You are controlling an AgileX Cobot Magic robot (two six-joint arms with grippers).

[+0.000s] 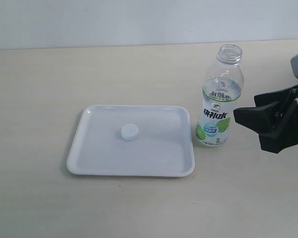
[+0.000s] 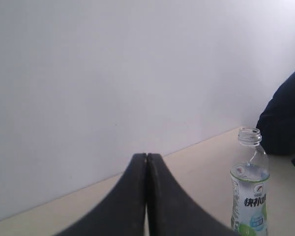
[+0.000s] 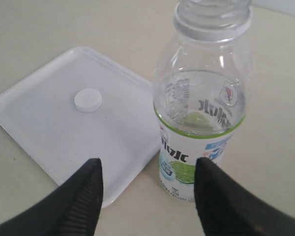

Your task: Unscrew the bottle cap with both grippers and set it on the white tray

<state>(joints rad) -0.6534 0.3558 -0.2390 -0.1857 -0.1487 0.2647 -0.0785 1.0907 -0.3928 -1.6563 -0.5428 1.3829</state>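
Note:
The small white bottle cap (image 1: 129,132) (image 3: 87,100) lies flat near the middle of the white tray (image 1: 89,158) (image 3: 34,123). Just right of the tray stands the clear bottle (image 1: 219,99) (image 2: 250,187) (image 3: 202,113), upright, its neck uncapped. My right gripper (image 1: 246,115) (image 3: 147,169) hovers to the bottle's right, clear of it, jaws apart and empty. My left gripper (image 2: 147,156) is shut with nothing between its black fingers, raised and facing the wall; it is outside the exterior view.
A pale wooden tabletop (image 1: 149,208) runs to a white wall (image 1: 139,20) at the back. A dark rounded mass (image 2: 285,118), apparently the other arm, stands behind the bottle in the left wrist view.

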